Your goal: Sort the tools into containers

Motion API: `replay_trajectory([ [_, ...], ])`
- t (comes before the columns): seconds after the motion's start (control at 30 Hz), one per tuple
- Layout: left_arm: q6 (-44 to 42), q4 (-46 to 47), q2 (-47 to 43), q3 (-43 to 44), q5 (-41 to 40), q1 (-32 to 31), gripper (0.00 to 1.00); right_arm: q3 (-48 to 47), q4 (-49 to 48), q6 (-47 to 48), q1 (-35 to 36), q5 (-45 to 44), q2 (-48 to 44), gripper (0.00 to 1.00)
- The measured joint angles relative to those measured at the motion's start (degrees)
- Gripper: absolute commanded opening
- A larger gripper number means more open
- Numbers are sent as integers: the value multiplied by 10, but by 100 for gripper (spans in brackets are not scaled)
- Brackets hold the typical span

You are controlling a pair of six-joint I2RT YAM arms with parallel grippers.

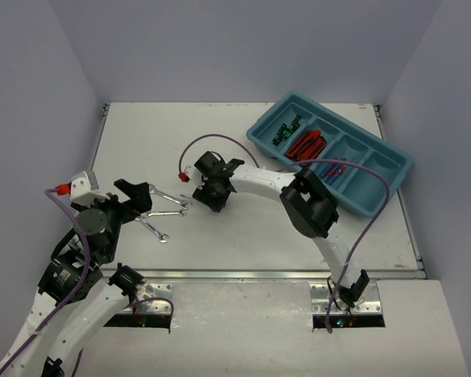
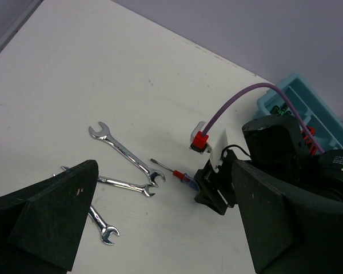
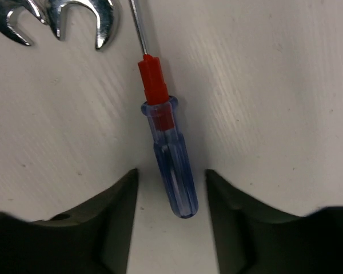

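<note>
At the right gripper: spread open, astride the blue-and-red screwdriver lying flat on the table, near the end of its handle (not pinched yet). Risk on closing: may roll or squirt free, being round and slick, or nudge the wrenches just beyond its tip.

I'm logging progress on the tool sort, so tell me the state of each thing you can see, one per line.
Left gripper: open, empty, over the wrenches.
Right gripper: open, jaws either side of the loose screwdriver handle, not gripping.
Loose screwdriver: flat on the table.
Wrenches: three, flat on the table, unsorted.
Tray: three compartments hold tools, the end one looks empty.
</note>
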State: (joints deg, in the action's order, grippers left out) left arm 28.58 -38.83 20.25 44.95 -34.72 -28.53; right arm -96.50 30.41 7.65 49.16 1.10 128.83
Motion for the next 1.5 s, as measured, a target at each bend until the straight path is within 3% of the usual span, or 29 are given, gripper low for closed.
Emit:
replay_trajectory([
  [0.13, 0, 0, 0, 0, 0, 0, 100, -3, 2, 12, 2, -8, 5, 6],
  [0.17, 0, 0, 0, 0, 0, 0, 100, -3, 2, 14, 2, -11, 5, 1],
  [0.4, 0, 0, 0, 0, 0, 0, 100, 19, -3, -24, -2, -41, -18, 0],
  [0.57, 0, 0, -1, 0, 0, 0, 100, 103, -43, -154, -65, -41, -143, 0],
  [0.77, 7, -7, -7, 0, -16, 0, 100, 231, -106, -351, -302, -78, -379, 0],
  [0.93, 17, -13, -3, 0, -31, 0, 100, 288, -117, -471, -497, -116, -431, 1],
  [1.0, 18, -13, 4, 0, -34, 0, 100, 288, -111, -497, -526, -119, -408, 5],
  [1.07, 19, -14, 9, 0, -37, 0, 100, 274, -95, -512, -537, -116, -370, 20],
  [1.17, 21, -18, 11, 0, -42, 0, 100, 235, -75, -521, -537, -108, -299, 52],
  [1.27, 25, -22, 12, 0, -51, 0, 100, 226, -66, -526, -535, -90, -267, 63],
  [1.37, 32, -29, 30, 3, -65, 0, 100, 240, -65, -526, -528, -74, -280, 69],
  [1.43, 34, -31, 58, 5, -70, 2, 100, 266, -76, -520, -517, -73, -312, 94],
  [1.5, 35, -34, 95, 7, -70, 8, 100, 298, -90, -504, -492, -82, -357, 99],
])
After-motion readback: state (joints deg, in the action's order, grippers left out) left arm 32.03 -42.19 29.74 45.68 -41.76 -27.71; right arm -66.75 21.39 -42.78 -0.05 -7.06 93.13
